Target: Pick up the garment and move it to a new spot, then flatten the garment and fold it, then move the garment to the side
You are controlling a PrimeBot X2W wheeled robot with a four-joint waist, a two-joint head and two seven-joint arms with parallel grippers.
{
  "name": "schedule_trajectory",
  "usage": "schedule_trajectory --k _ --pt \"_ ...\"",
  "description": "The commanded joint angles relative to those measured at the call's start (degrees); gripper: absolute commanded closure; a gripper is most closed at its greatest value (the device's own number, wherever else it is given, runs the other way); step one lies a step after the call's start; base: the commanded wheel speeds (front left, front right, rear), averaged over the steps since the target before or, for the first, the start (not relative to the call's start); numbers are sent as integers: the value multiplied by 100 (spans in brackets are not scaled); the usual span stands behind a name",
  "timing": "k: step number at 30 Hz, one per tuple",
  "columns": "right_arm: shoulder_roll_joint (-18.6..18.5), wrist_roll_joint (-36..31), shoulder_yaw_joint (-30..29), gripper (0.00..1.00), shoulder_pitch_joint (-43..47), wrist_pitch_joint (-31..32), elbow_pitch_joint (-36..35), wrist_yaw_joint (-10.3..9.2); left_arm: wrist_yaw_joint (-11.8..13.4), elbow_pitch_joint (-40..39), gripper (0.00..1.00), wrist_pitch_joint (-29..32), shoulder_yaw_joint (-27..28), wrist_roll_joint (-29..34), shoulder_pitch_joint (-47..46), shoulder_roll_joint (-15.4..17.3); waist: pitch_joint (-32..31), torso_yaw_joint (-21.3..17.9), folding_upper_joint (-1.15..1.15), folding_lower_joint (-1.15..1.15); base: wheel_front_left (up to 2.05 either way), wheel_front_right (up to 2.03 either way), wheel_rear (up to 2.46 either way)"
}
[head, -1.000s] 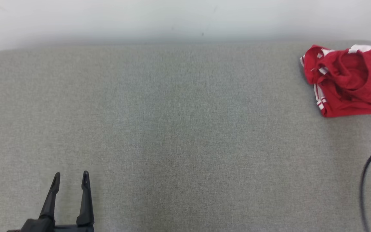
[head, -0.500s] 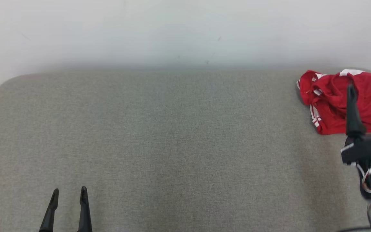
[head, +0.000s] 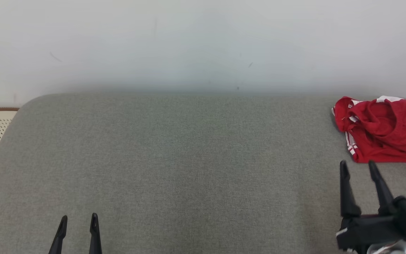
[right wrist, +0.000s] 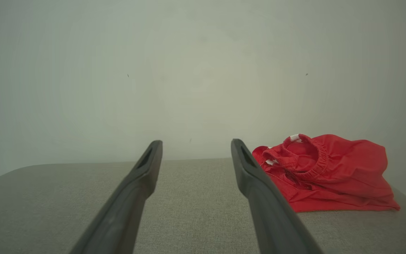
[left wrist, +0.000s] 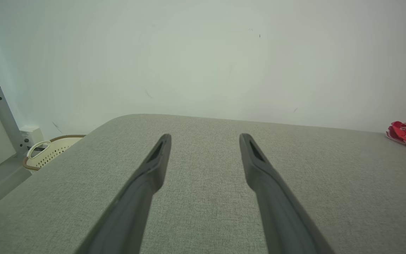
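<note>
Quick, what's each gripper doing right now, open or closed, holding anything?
Left gripper: jaws open, holding nothing.
Right gripper: jaws open, holding nothing, close to the red shorts.

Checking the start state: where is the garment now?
Head view: the garment lies crumpled at the far right of the grey surface, just beyond the right pincer.

A: Red shorts (head: 382, 130)?
B: Yes. Red, with white stripes down one side and a stretchy waist.
A: Flat?
B: No. Bunched in a soft heap.
A: Where?
B: Far right, back corner of the grey top (head: 189, 158).
</note>
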Motion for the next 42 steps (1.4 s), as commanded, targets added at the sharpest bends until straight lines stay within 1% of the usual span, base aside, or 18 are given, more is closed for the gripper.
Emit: schedule_trajectory --k 1,8,12,18,22,42 --pt "84 -118 7 0 178 -1 -97 1 -13 -14 0 -30 -1 47 134 11 -54 35 1 1 0 0 0" --pt "530 -708 69 0 708 -2 -351 1 -57 -3 0 -30 9 71 235 8 -186 52 1 1 0 0 0" --pt "661 -890 21 0 809 -2 -334 1 -109 15 0 -30 -31 116 243 25 -206 34 1 1 0 0 0" --pt "725 -1001 14 0 843 -2 -295 1 -103 43 0 -30 -16 153 301 23 -219 10 1 1 0 0 0" --pt "745 -1024 13 0 834 -2 -278 1 -84 78 0 -30 -59 286 316 86 -224 8 1 1 0 0 0" --pt "806 -1109 -46 0 857 -2 -206 1 -120 33 0 -30 -69 225 324 84 -224 -48 1 1 0 0 0"
